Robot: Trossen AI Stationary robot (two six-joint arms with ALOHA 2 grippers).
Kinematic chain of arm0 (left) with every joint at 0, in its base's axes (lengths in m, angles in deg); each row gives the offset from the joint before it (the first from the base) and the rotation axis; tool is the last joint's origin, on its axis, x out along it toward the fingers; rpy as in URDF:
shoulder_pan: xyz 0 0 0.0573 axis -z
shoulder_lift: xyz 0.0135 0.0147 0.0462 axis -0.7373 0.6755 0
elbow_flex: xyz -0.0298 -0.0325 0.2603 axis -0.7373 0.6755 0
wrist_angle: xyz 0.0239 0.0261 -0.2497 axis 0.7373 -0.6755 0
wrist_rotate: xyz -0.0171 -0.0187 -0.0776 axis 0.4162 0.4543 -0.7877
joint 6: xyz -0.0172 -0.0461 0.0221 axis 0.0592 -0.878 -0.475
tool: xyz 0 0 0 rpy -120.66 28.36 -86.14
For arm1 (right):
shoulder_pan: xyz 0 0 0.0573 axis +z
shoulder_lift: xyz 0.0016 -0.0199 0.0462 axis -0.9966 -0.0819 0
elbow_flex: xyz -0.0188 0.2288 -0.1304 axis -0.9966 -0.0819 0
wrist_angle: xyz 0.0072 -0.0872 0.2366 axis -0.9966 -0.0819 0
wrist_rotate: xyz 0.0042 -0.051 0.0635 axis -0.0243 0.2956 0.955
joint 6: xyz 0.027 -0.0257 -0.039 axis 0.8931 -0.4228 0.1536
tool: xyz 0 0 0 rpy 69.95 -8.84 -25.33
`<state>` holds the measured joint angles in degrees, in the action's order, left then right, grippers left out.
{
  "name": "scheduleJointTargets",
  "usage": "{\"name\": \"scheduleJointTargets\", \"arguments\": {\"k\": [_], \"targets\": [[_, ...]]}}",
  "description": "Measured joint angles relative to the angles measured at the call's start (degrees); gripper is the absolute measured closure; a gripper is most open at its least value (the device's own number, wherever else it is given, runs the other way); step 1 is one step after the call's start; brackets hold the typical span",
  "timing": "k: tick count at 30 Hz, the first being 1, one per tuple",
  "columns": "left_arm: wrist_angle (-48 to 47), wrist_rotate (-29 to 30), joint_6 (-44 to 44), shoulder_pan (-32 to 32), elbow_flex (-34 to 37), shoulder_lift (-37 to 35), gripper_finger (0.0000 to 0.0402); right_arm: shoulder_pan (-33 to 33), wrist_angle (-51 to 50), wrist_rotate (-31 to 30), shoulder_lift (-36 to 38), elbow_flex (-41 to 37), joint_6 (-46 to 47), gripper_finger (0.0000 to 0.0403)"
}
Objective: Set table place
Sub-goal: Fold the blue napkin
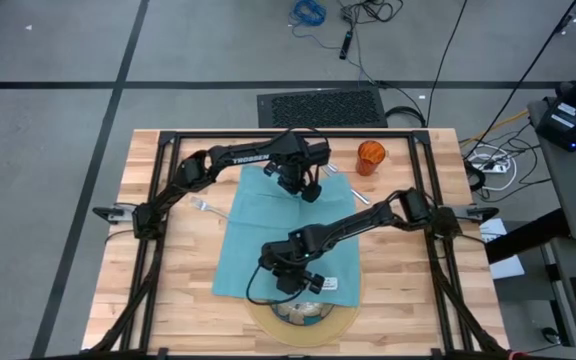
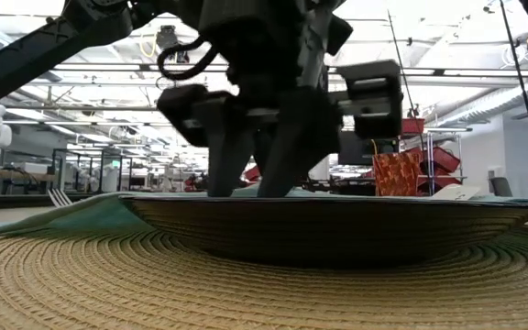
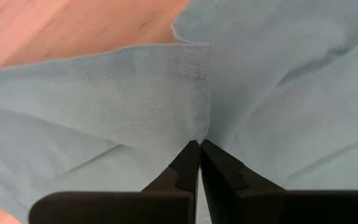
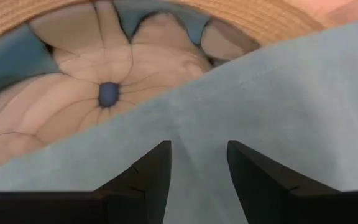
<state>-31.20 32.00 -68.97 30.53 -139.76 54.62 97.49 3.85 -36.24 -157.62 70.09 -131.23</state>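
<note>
Teal napkin spread mid-table, pinched at far edge by closed left gripper; right gripper part open above napkin's near end beside plate on mat at near edge

The table, light wooden planks inside a black frame of rails, fills the middle of the high view. A teal napkin lies spread across its centre. A round tan mat sits at the lower centre edge. A fork lies left of the napkin. An orange cup stands at the upper right.
</note>
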Motion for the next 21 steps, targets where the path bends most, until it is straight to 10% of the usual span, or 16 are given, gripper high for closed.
{"name": "scheduleJointTargets", "arguments": {"k": [10, 21], "targets": [[0.03, -1.27, 0.46, 0.40, 0.00, 0.00, 0.0402, -0.57, -3.27, 1.24, -3.34, 2.76, -0.38, 0.0262], [0.05, -1.18, 0.96, 0.66, 0.00, 0.00, 0.0402, -0.44, -4.61, 0.45, -3.54, 2.65, -2.09, 0.0399]]}}
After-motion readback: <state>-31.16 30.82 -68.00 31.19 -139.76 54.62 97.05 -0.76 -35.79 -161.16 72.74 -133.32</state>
